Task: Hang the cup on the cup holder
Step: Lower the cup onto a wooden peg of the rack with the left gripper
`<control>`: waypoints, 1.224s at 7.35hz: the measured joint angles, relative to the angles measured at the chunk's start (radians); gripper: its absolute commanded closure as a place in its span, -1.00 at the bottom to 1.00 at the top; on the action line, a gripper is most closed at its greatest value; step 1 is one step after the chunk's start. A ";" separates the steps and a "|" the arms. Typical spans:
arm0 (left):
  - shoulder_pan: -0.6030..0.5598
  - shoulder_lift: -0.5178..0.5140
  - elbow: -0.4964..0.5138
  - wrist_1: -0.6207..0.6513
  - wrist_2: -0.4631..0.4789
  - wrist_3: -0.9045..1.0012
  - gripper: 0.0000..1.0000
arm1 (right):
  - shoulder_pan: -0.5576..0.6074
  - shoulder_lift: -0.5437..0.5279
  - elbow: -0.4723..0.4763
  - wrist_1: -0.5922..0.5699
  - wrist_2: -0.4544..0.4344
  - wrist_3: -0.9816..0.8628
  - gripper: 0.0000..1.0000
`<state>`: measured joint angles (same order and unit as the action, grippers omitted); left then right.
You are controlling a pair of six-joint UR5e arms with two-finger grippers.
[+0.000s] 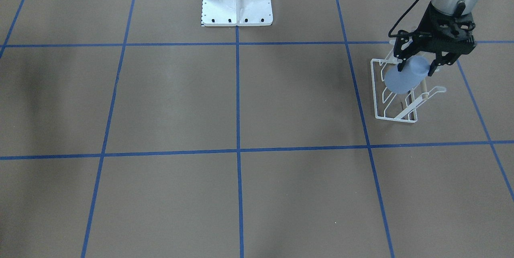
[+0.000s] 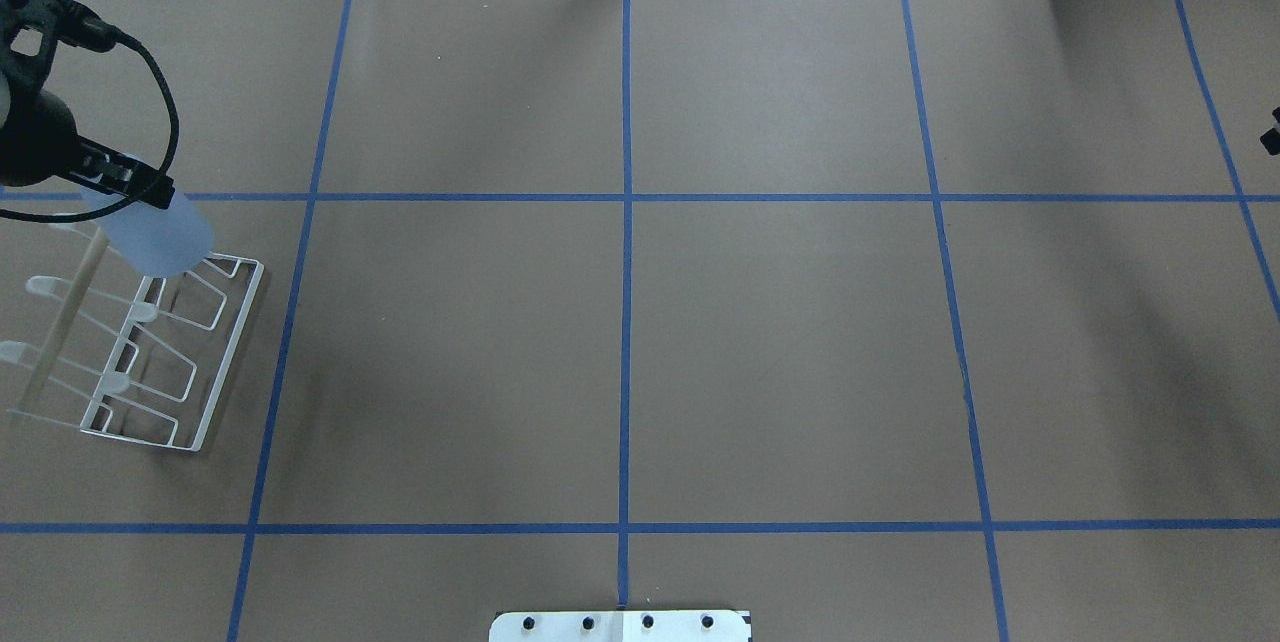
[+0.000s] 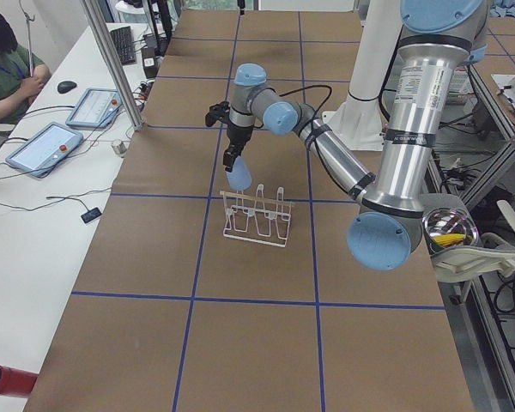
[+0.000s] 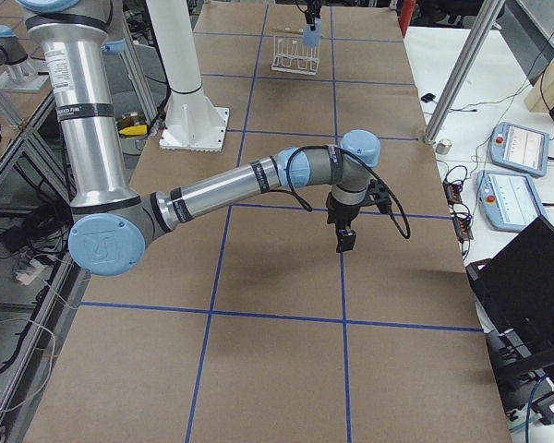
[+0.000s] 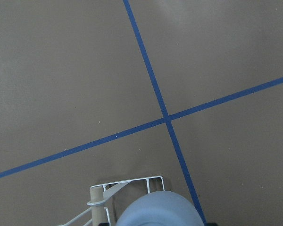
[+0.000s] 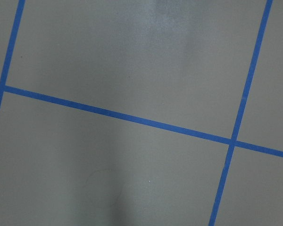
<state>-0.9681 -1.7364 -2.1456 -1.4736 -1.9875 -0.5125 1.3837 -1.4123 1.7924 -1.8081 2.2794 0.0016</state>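
The pale blue cup (image 1: pixel 402 77) is held tilted between the fingers of my left gripper (image 1: pixel 417 64), which is shut on it. The cup hangs over one end of the white wire cup holder (image 1: pixel 395 107), close to its prongs and wooden bar; I cannot tell whether it touches a prong. In the overhead view the cup (image 2: pixel 160 237) is at the far end of the rack (image 2: pixel 205 362). The left wrist view shows the cup's round end (image 5: pixel 158 213) above the rack's frame (image 5: pixel 127 181). My right gripper (image 4: pixel 345 240) hovers over bare table far from the rack; I cannot tell its state.
The table is brown paper with a blue tape grid (image 1: pixel 237 89). The robot's white base plate (image 1: pixel 237 7) stands at mid-table on the robot's side. An operator (image 3: pixel 4 73) sits with tablets (image 3: pixel 47 146) on a side desk beyond the table.
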 measured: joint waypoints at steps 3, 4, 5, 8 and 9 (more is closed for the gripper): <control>0.018 -0.003 0.041 -0.003 0.000 0.003 1.00 | 0.000 0.001 0.000 -0.003 0.000 0.000 -1.00; 0.026 -0.005 0.052 -0.004 -0.001 0.002 1.00 | 0.000 0.001 -0.001 -0.004 0.000 0.000 -1.00; 0.033 -0.007 0.063 -0.005 -0.003 0.001 0.94 | 0.000 0.001 0.002 -0.005 0.002 0.000 -1.00; 0.046 -0.008 0.081 -0.007 -0.003 0.000 -0.97 | 0.000 -0.001 0.010 -0.007 0.024 0.001 -1.00; 0.047 -0.006 0.085 -0.008 -0.001 0.000 -0.97 | 0.000 -0.001 0.011 -0.006 0.026 0.001 -1.00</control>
<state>-0.9211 -1.7420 -2.0608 -1.4811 -1.9890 -0.5125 1.3837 -1.4137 1.8032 -1.8137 2.3057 0.0030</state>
